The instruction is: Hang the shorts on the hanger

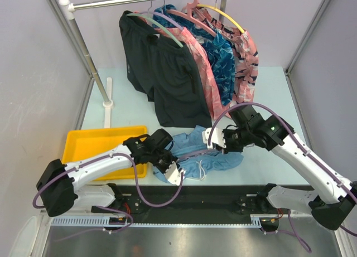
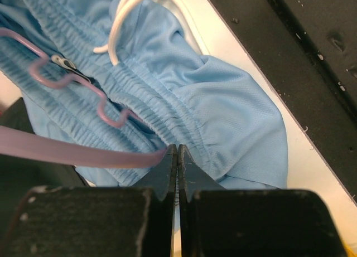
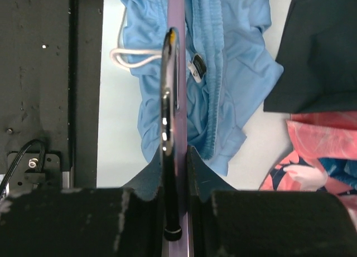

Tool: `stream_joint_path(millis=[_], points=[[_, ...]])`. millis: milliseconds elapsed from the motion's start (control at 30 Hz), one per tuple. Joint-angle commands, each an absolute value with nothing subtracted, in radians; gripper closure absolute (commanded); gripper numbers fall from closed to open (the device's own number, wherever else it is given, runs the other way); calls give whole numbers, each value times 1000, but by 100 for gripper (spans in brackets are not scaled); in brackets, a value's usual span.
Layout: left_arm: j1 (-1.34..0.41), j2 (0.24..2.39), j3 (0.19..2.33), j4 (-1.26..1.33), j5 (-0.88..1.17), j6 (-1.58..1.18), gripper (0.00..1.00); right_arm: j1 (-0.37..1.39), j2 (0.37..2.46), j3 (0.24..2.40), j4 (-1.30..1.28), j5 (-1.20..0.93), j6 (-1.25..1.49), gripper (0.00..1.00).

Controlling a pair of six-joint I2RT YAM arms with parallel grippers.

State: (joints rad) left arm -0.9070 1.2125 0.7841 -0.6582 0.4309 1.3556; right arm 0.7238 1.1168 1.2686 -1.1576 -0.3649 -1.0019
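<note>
Hanging garments [image 1: 178,84] block rear centre; yellow tray [image 1: 83,142] blocks left; table [image 1: 276,87] right of shorts [image 1: 223,159] passable.

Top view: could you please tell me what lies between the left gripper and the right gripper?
The sky-blue shorts lie bunched there, with the lavender hanger running across them from right gripper toward left gripper, as the top view shows.

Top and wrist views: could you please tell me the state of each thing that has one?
shorts, crumpled on the table, not hung.
hanger, held up over the shorts, hook end clamped.
left pincer, shut, tips at the waistband.
right pincer, shut on the hanger.
black shorts, hanging from the rail.
</note>
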Motion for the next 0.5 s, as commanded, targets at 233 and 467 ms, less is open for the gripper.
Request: stream_joint_path(millis=[233, 467], points=[[-979, 1095, 827, -575, 443, 1367, 100, 721, 1196, 1308, -1083, -546, -1035, 100], [-1019, 1060, 816, -548, 396, 1393, 100, 719, 1241, 1275, -1054, -612, -1078, 100]])
